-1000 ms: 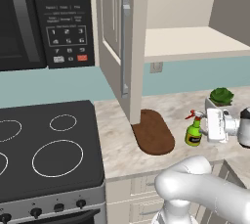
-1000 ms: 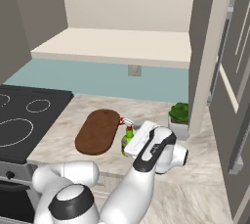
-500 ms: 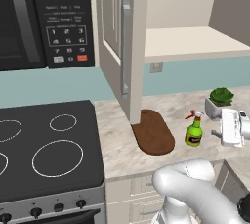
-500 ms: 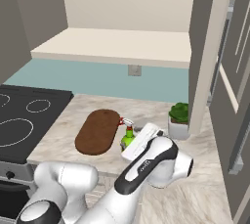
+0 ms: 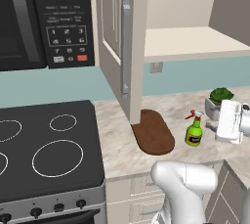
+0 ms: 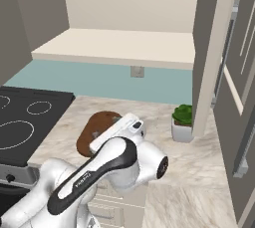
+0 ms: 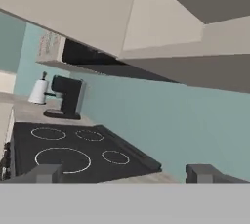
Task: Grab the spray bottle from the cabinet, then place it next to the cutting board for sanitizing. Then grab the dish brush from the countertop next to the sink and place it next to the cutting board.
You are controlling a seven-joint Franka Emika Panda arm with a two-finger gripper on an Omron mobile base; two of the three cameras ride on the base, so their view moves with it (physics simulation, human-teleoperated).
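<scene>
**A:** so where's the bottle (image 5: 194,131) right now? looks like it stands upright on the counter (image 5: 117,145), just right of the board (image 5: 154,131), not touching it; that's exactly the spot the task wants, so I'd call the first half done.

**B:** agreed; the gripper (image 7: 128,173) is empty, fingers (image 7: 45,173) spread wide apart with nothing between them; my guess is it's free for the brush, which I can't find in these shots.

**A:** the cabinet (image 5: 118,37) door hangs open with its lower edge right over the board's back end; makes sense, since the bottle came out of that cabinet.

**B:** the views disagree a lot, though; the left one gives bottle, board and the plant (image 5: 218,100) beyond the bottle; in the right one the arm (image 6: 106,167) sits in front of the board (image 6: 93,127), so the bottle is hidden behind it.

**A:** and the hand cam looks away from the board entirely; you get the stove (image 7: 73,154), a coffee machine (image 7: 67,97) and a paper roll (image 7: 39,91) at the far end; no sink there either.
</scene>
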